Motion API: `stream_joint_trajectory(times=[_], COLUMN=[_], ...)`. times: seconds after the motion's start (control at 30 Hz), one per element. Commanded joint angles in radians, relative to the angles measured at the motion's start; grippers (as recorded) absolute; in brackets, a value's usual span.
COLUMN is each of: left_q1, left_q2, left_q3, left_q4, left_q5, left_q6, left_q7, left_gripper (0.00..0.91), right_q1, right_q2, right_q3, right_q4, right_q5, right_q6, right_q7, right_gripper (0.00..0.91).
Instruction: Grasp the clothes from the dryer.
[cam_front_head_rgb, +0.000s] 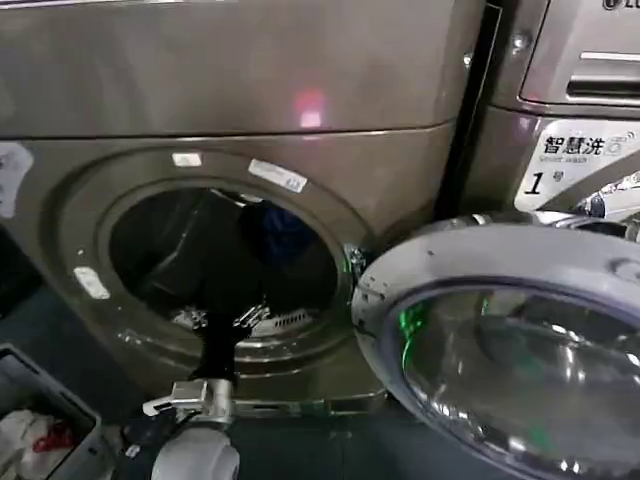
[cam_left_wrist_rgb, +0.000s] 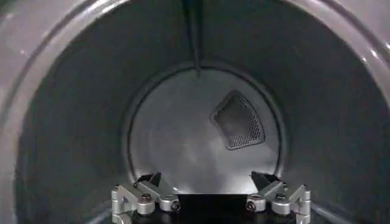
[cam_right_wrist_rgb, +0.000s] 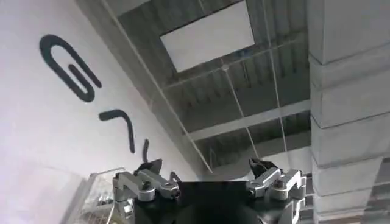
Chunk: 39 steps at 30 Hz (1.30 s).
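The left gripper (cam_left_wrist_rgb: 210, 193) is spread wide with nothing between its fingers, reaching through the round mouth of the dryer (cam_front_head_rgb: 90, 190) toward the drum's far wall. The clothes (cam_front_head_rgb: 283, 228), a dark navy bundle, lie inside the drum to the right of the arm. The right gripper (cam_right_wrist_rgb: 207, 178), also open and empty, points up at the ceiling.

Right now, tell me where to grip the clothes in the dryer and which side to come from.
Pinch any near fold of the clothes: a soft dark-blue bundle with no handle, right of centre in the dryer mouth. Come straight in from the front, then steer right; the open left end effector faces bare drum wall. The right end effector, open, points at the ceiling.
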Motion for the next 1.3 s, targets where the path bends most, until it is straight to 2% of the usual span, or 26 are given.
stream_joint_trajectory(times=[0.03,1.3], left_q1=[0.001,-0.007], left_q2=[0.001,-0.002], left_q3=[0.001,-0.009], left_q4=[-0.002,0.000], left_q5=[-0.001,-0.007], left_q6=[0.001,0.000], left_q7=[0.000,0.003], left_gripper=[0.907,0.907], right_q1=[-0.001,-0.002], right_q2=[0.000,-0.003], right_q3=[0.001,0.006], right_q4=[-0.001,0.005], right_q5=[0.000,0.002], right_q6=[0.000,0.003], right_q7=[0.000,-0.005], right_gripper=[0.907,0.907])
